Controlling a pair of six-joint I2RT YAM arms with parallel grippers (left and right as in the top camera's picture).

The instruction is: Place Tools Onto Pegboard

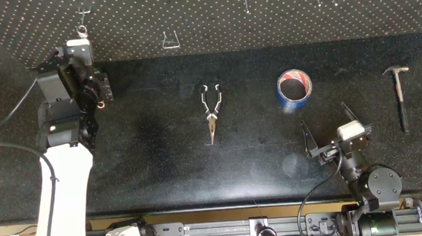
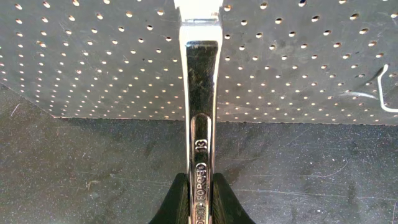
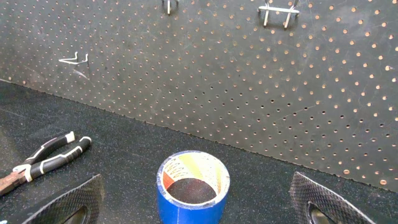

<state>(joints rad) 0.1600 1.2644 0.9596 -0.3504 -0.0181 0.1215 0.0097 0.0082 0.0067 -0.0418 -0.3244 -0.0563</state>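
Steel wrench (image 2: 200, 81), slim and polished, sits pinched in your left claw (image 2: 199, 183), long axis pointing straight at the dark perforated pegboard (image 2: 93, 56). Your right claw (image 1: 323, 117) rests spread, well apart.

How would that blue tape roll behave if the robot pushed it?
The tape roll stands on its flat end, so it would probably slide, not roll. Its hollow core suggests it is fairly light. Tipped onto its round side, it could roll.

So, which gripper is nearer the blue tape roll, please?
Right. The right gripper sits short of the tape roll, jaws open; the left gripper is far off at the pegboard, holding a wrench.
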